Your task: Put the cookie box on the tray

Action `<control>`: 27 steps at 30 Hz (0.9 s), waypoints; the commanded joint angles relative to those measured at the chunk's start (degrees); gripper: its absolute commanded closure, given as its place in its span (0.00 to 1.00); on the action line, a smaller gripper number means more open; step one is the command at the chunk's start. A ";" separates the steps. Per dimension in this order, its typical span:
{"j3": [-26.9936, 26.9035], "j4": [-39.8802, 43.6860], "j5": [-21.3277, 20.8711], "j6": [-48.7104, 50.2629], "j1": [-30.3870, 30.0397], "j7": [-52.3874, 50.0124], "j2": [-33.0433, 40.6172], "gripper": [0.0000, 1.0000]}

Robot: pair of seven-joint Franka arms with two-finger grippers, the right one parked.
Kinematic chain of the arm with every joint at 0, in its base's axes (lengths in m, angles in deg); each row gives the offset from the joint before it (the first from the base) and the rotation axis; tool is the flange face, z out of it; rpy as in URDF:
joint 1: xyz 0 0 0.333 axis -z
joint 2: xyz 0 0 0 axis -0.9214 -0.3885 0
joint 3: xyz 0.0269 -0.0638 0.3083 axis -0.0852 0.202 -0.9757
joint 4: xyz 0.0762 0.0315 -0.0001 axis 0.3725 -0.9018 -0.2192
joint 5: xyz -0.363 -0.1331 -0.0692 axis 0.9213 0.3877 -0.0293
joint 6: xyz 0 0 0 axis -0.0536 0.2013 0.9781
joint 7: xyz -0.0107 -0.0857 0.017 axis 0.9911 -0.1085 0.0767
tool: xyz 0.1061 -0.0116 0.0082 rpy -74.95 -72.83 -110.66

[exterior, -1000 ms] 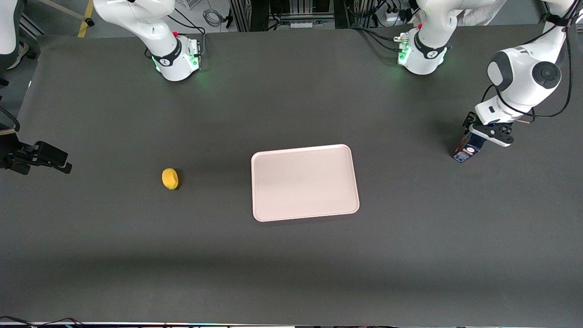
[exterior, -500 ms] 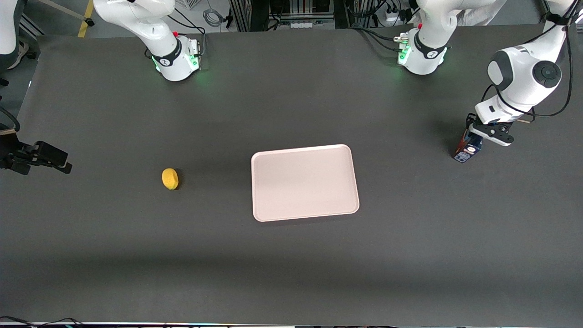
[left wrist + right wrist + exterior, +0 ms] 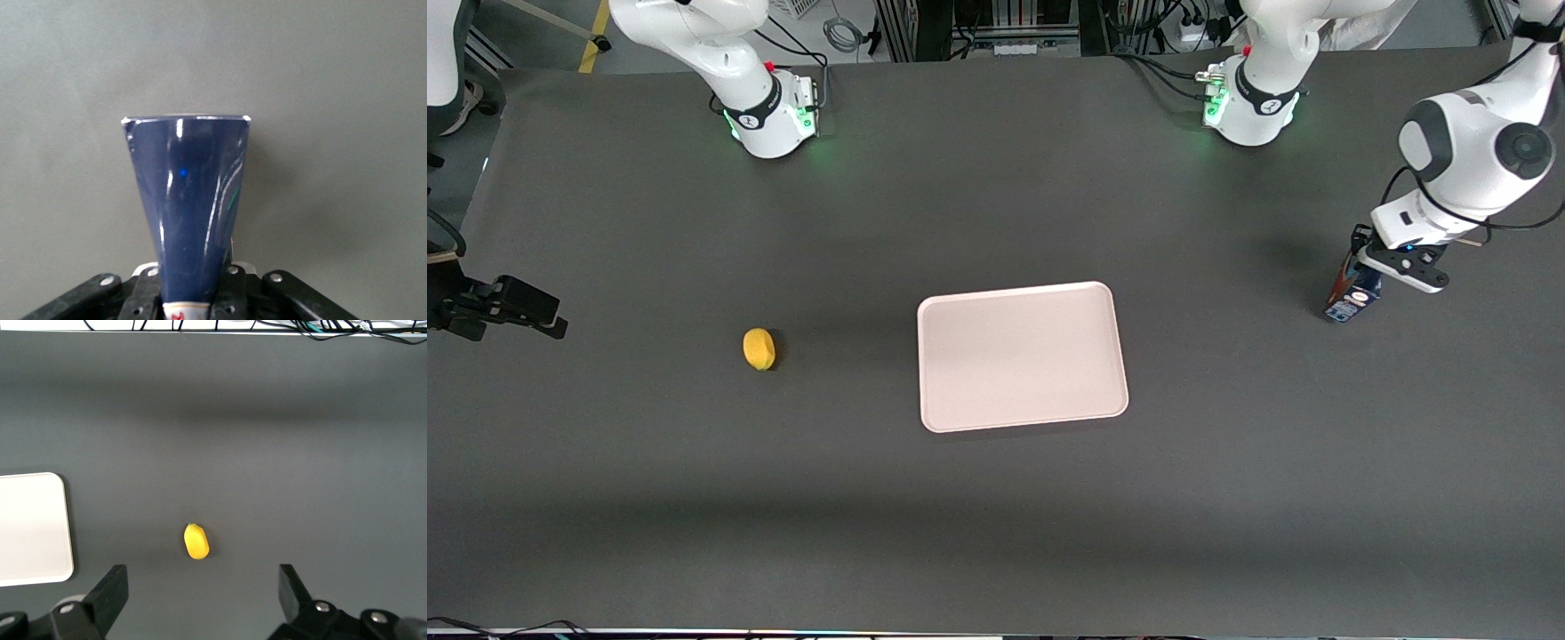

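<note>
The cookie box [image 3: 1352,295] is a narrow dark navy box with a colourful printed end. It is held by my left gripper [image 3: 1366,277] toward the working arm's end of the table, pointing down at the dark table top. In the left wrist view the glossy navy box [image 3: 190,200] sticks out from between the shut jaws of the gripper [image 3: 197,297]. The pale pinkish tray [image 3: 1021,356] lies flat at the table's middle, well apart from the box, with nothing on it. Its corner also shows in the right wrist view [image 3: 33,527].
A small yellow rounded object [image 3: 759,348] lies on the table toward the parked arm's end, beside the tray; it also shows in the right wrist view [image 3: 196,541]. The two arm bases [image 3: 1249,107] stand at the table edge farthest from the front camera.
My gripper has shifted a little toward the working arm's end of the table with the cookie box in it, and the box now hangs more upright. Tray and yellow object have not moved.
</note>
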 commanded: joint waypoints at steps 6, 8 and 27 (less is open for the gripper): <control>1.67 13.30 2.92 24.59 0.42 -0.83 7.10 0.94; 2.38 16.99 3.54 29.95 0.34 -1.09 7.71 0.94; 4.14 34.59 3.89 48.26 0.34 -1.09 7.54 0.95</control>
